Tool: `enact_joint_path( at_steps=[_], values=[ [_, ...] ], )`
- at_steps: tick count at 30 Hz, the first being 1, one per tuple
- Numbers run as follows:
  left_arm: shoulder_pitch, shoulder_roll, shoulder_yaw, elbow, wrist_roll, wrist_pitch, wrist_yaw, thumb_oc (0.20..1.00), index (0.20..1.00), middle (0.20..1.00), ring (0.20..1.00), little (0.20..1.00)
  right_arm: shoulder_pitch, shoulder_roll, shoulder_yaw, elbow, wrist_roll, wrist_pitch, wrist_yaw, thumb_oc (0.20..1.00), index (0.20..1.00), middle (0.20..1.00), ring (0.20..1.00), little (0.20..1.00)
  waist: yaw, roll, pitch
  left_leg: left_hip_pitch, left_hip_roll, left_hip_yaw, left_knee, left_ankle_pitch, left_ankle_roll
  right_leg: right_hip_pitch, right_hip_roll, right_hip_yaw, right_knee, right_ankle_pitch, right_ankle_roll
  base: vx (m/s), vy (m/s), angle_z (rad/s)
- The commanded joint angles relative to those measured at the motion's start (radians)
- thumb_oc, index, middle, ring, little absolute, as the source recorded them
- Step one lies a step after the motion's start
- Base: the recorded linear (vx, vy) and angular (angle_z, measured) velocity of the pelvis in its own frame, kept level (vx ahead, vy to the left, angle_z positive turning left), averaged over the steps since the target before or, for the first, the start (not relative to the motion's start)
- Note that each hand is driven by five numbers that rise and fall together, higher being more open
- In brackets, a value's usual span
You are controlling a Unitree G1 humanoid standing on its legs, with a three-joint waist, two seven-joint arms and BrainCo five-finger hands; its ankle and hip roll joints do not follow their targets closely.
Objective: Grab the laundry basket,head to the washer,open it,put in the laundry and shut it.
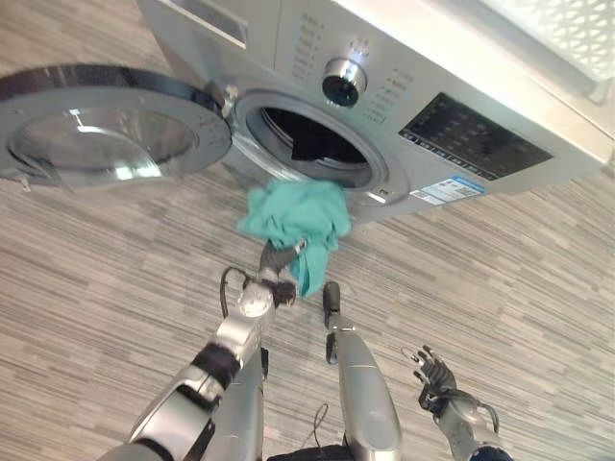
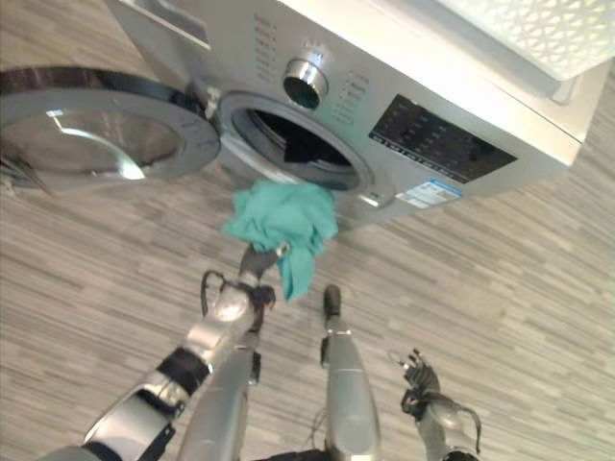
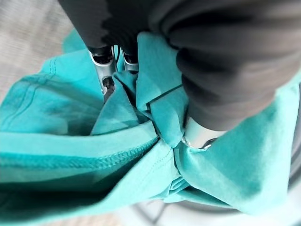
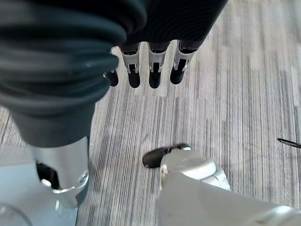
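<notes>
A teal cloth (image 1: 296, 219) hangs bunched just below the washer's round opening (image 1: 309, 142). My left hand (image 1: 278, 261) is shut on it from underneath; in the left wrist view the cloth (image 3: 117, 141) wraps round the fingers (image 3: 106, 70) and thumb. A dark garment lies inside the drum (image 2: 300, 146). The silver washer (image 1: 452, 106) has its door (image 1: 96, 130) swung wide to the left. My right hand (image 1: 437, 373) hangs low at the lower right, fingers (image 4: 153, 70) relaxed over the floor, holding nothing.
A white lattice laundry basket (image 1: 567, 34) sits on top of the washer at the upper right. Grey striped wood floor (image 1: 96, 288) lies all around. The open door juts out to the left of the opening.
</notes>
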Motion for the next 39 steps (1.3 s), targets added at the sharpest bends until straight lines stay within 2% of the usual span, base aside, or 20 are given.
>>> enact_joint_path(
  at_steps=[1, 7, 12, 19, 21, 22, 23, 24, 25, 26, 27, 28, 29, 30, 31, 32, 34, 35, 37, 39],
  values=[
    [-0.068, -0.024, 0.017, 0.024, -0.015, -0.072, 0.034, 0.2, 0.2, 0.2, 0.2, 0.2, 0.07, -0.048, 0.058, -0.058, 0.067, -0.045, -0.019, 1.0, 1.0, 1.0, 1.0, 1.0, -0.017, -0.027, -0.061, -0.016, 0.006, -0.019, 0.08, -0.138, -0.019, -0.127, 0.002, 0.02, -0.054, 0.077, 0.009, -0.01, -0.168, -0.04],
    [-0.289, -0.014, 0.035, 0.135, -0.077, -0.07, 0.059, 0.2, 0.2, 0.2, 0.2, 0.2, 0.065, -0.059, 0.1, -0.141, 0.099, -0.065, -0.017, 1.0, 1.0, 1.0, 1.0, 1.0, -0.053, -0.04, -0.055, -0.075, 0.03, -0.031, 0.11, -0.142, -0.033, -0.191, 0.026, 0.017, -0.012, 0.052, 0.001, -0.01, -0.109, 0.07],
    [-0.569, 0.011, 0.073, 0.281, -0.233, -0.063, 0.046, 0.2, 0.2, 0.2, 0.2, 0.2, 0.067, -0.073, 0.148, -0.22, 0.128, -0.066, 0.008, 1.0, 1.0, 1.0, 1.0, 1.0, -0.093, -0.041, -0.062, -0.091, 0.061, -0.031, 0.053, -0.109, -0.057, -0.227, 0.047, 0.008, -0.029, 0.052, -0.005, 0.01, -0.11, -0.01],
    [-0.862, 0.18, 0.068, 0.488, -0.321, -0.023, 0.017, 0.2, 0.2, 0.2, 0.2, 0.2, 0.078, -0.127, 0.164, -0.346, 0.151, -0.07, 0.037, 1.0, 1.0, 1.0, 1.0, 1.0, -0.139, -0.061, -0.068, -0.052, 0.12, -0.012, -0.013, -0.097, -0.074, -0.24, 0.096, 0.015, -0.051, 0.057, -0.003, 0.04, -0.096, -0.14],
    [-0.96, 0.203, 0.073, 0.498, -0.434, -0.046, 0.009, 0.2, 0.2, 0.2, 0.2, 0.2, 0.071, -0.152, 0.156, -0.369, 0.137, -0.07, 0.029, 1.0, 1.0, 1.0, 1.0, 1.0, -0.149, -0.063, -0.066, -0.036, 0.142, -0.006, -0.035, -0.093, -0.075, -0.242, 0.113, 0.015, -0.054, 0.055, -0.001, 0.08, -0.113, -0.18],
    [-0.992, 0.19, 0.073, 0.376, -0.567, -0.107, 0.004, 0.2, 0.2, 0.2, 0.2, 0.2, 0.066, -0.161, 0.14, -0.365, 0.136, -0.069, 0.022, 1.0, 1.0, 1.0, 1.0, 1.0, -0.149, -0.057, -0.064, -0.021, 0.158, -0.004, -0.063, -0.083, -0.074, -0.243, 0.122, 0.013, -0.058, 0.053, 0.002, 0.07, -0.088, -0.13],
    [-0.989, 0.189, 0.073, 0.372, -0.567, -0.108, 0.006, 0.2, 0.2, 0.2, 0.2, 0.2, 0.067, -0.161, 0.14, -0.365, 0.136, -0.069, 0.022, 1.0, 1.0, 1.0, 1.0, 1.0, -0.148, -0.057, -0.064, -0.019, 0.159, -0.003, -0.065, -0.083, -0.074, -0.242, 0.122, 0.013, -0.059, 0.053, 0.002, 0.08, -0.083, -0.09],
    [-0.944, 0.124, 0.082, 0.196, -0.683, -0.165, -0.019, 0.285, 0.285, 0.285, 0.285, 0.285, 0.085, -0.164, 0.127, -0.36, 0.133, -0.064, 0.023, 1.0, 1.0, 1.0, 1.0, 1.0, -0.151, -0.048, -0.069, 0.001, 0.171, -0.004, -0.096, -0.071, -0.075, -0.242, 0.13, 0.012, -0.062, 0.049, 0.001, 0.04, -0.036, 0.0],
    [-0.939, 0.123, 0.082, 0.19, -0.681, -0.166, -0.016, 0.426, 0.426, 0.426, 0.426, 0.426, 0.087, -0.164, 0.127, -0.36, 0.133, -0.063, 0.023, 1.0, 1.0, 1.0, 1.0, 1.0, -0.15, -0.048, -0.071, 0.003, 0.172, -0.004, -0.099, -0.071, -0.075, -0.241, 0.13, 0.012, -0.062, 0.049, 0.001, 0.06, -0.038, 0.03],
    [-0.913, 0.097, 0.084, 0.136, -0.685, -0.183, -0.016, 1.0, 1.0, 1.0, 1.0, 1.0, 0.099, -0.172, 0.124, -0.362, 0.131, -0.061, 0.024, 1.0, 1.0, 1.0, 1.0, 1.0, -0.151, -0.047, -0.073, 0.015, 0.176, -0.001, -0.111, -0.067, -0.076, -0.239, 0.132, 0.012, -0.064, 0.046, -0.001, 0.03, -0.007, 0.04],
    [-0.885, 0.067, 0.082, 0.1, -0.695, -0.182, -0.026, 1.0, 1.0, 1.0, 1.0, 1.0, 0.108, -0.173, 0.12, -0.365, 0.131, -0.058, 0.025, 1.0, 1.0, 1.0, 1.0, 1.0, -0.153, -0.045, -0.078, 0.027, 0.18, 0.002, -0.127, -0.062, -0.078, -0.236, 0.135, 0.013, -0.067, 0.047, -0.003, 0.05, 0.011, -0.01],
    [-0.895, 0.083, 0.025, 0.193, -0.651, -0.092, -0.059, 1.0, 1.0, 1.0, 1.0, 1.0, 0.101, -0.201, 0.099, -0.363, 0.146, -0.05, 0.036, 1.0, 1.0, 1.0, 1.0, 1.0, -0.158, -0.035, -0.085, 0.046, 0.183, 0.006, -0.148, -0.05, -0.082, -0.228, 0.137, 0.016, -0.072, 0.049, -0.005, 0.03, 0.014, -0.05],
    [-0.898, 0.083, 0.025, 0.197, -0.653, -0.091, -0.062, 1.0, 1.0, 1.0, 1.0, 1.0, 0.1, -0.201, 0.099, -0.362, 0.147, -0.05, 0.037, 1.0, 1.0, 1.0, 1.0, 1.0, -0.158, -0.035, -0.083, 0.047, 0.183, 0.006, -0.149, -0.05, -0.082, -0.227, 0.137, 0.016, -0.073, 0.049, -0.005, 0.02, 0.035, -0.07],
    [-0.93, 0.143, -0.038, 0.326, -0.571, -0.01, -0.116, 1.0, 1.0, 1.0, 1.0, 1.0, 0.09, -0.227, 0.083, -0.359, 0.153, -0.043, 0.047, 1.0, 1.0, 1.0, 1.0, 1.0, -0.158, -0.027, -0.083, 0.054, 0.182, 0.009, -0.155, -0.046, -0.083, -0.223, 0.135, 0.018, -0.074, 0.05, -0.005, -0.01, 0.059, -0.11],
    [-0.988, 0.25, -0.204, 0.511, -0.355, 0.107, -0.223, 1.0, 1.0, 1.0, 1.0, 1.0, 0.1, -0.275, 0.053, -0.361, 0.146, -0.017, 0.085, 1.0, 1.0, 1.0, 1.0, 1.0, -0.154, -0.006, -0.085, 0.062, 0.177, 0.012, -0.166, -0.03, -0.086, -0.216, 0.127, 0.016, -0.079, 0.056, -0.005, -0.01, 0.059, -0.13],
    [-0.99, 0.25, -0.205, 0.513, -0.355, 0.106, -0.225, 1.0, 1.0, 1.0, 1.0, 1.0, 0.1, -0.274, 0.052, -0.361, 0.146, -0.017, 0.085, 1.0, 1.0, 1.0, 1.0, 1.0, -0.154, -0.007, -0.084, 0.063, 0.177, 0.011, -0.166, -0.031, -0.086, -0.216, 0.127, 0.015, -0.079, 0.055, -0.005, -0.01, 0.056, -0.14],
    [-1.033, 0.279, -0.33, 0.612, -0.017, 0.14, -0.288, 1.0, 1.0, 1.0, 1.0, 1.0, 0.116, -0.292, 0.041, -0.33, 0.105, 0.015, 0.126, 1.0, 1.0, 1.0, 1.0, 1.0, -0.146, 0.009, -0.08, 0.065, 0.17, 0.003, -0.172, -0.017, -0.089, -0.204, 0.112, 0.01, -0.088, 0.059, -0.004, -0.02, 0.03, -0.1],
    [-1.034, 0.279, -0.33, 0.612, -0.017, 0.139, -0.288, 1.0, 1.0, 1.0, 1.0, 1.0, 0.116, -0.292, 0.041, -0.33, 0.105, 0.015, 0.126, 1.0, 1.0, 1.0, 1.0, 1.0, -0.146, 0.009, -0.079, 0.065, 0.17, 0.003, -0.172, -0.017, -0.089, -0.204, 0.112, 0.01, -0.088, 0.059, -0.004, 0.0, 0.0, 0.0],
    [-1.03, 0.26, -0.422, 0.629, 0.226, 0.149, -0.327, 1.0, 1.0, 1.0, 1.0, 1.0, 0.105, -0.291, 0.056, -0.293, 0.086, 0.015, 0.143, 1.0, 1.0, 1.0, 1.0, 1.0, -0.144, 0.009, -0.073, 0.059, 0.163, 0.001, -0.174, -0.009, -0.091, -0.201, 0.102, 0.005, -0.099, 0.067, -0.005, -0.04, 0.017, 0.2],
    [-1.036, 0.248, -0.457, 0.627, 0.31, 0.153, -0.315, 1.0, 1.0, 1.0, 1.0, 1.0, 0.103, -0.292, 0.061, -0.29, 0.081, 0.019, 0.146, 1.0, 1.0, 1.0, 1.0, 1.0, -0.144, 0.007, -0.072, 0.056, 0.163, -0.001, -0.173, -0.009, -0.091, -0.201, 0.1, 0.005, -0.1, 0.069, -0.006, -0.04, 0.008, 0.13]
  ],
)
